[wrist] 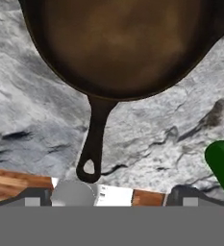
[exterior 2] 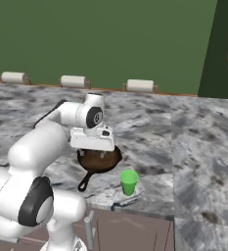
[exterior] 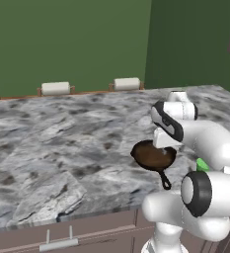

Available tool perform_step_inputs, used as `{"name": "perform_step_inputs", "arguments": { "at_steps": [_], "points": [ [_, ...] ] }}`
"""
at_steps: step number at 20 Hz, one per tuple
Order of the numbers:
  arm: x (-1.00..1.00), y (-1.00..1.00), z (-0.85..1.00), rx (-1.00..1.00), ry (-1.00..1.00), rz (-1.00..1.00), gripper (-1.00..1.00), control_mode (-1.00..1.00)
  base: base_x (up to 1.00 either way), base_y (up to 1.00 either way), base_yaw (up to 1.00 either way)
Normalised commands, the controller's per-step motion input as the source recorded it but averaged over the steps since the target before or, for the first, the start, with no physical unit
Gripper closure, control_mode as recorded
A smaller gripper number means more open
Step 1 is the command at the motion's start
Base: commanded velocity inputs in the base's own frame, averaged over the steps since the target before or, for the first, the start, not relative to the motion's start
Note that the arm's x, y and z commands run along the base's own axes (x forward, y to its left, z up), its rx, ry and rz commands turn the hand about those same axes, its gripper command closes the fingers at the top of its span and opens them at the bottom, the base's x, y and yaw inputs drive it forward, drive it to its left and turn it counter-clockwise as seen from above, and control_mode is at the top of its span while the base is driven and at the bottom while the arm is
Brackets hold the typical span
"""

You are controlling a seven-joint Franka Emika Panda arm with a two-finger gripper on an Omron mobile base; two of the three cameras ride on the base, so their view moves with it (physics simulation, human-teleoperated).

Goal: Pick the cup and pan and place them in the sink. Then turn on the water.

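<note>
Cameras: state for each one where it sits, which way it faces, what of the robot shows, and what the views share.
Left base view: behind-left, looking forward-down; arm rises lower right, above the pan.
Right base view: behind-right; arm rises lower left, open end effector above the pan, cup beside it.
Hand view: looks down at the pan's handle; fingertips at bottom.
Shared: pan, cup, marble counter.

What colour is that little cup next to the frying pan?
Bright green. The cup shows best in the right base view, standing on the marbled grey counter beside the pan.
</note>
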Motion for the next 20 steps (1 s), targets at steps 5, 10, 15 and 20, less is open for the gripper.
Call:
{"name": "perform_step_inputs", "arguments": {
  "at_steps": [5, 10, 15, 20],
  "points": [
    [-0.16, 0.00, -0.50, 0.00, 0.00, 0.00, -1.00, -1.00, 0.00, 0.00, 0.00],
    [-0.02, 0.00, -0.47, 0.02, 0.00, 0.01, -1.00, -1.00, 0.00, 0.00, 0.00],
    [0.00, 0.05, -0.34, 0.04, 0.00, 0.03, -1.00, -1.00, 0.00, 0.00, 0.00],
    [0.00, 0.19, -0.36, 0.05, 0.00, 0.03, -1.00, -1.00, 0.00, 0.00, 0.00]
  ]
}}
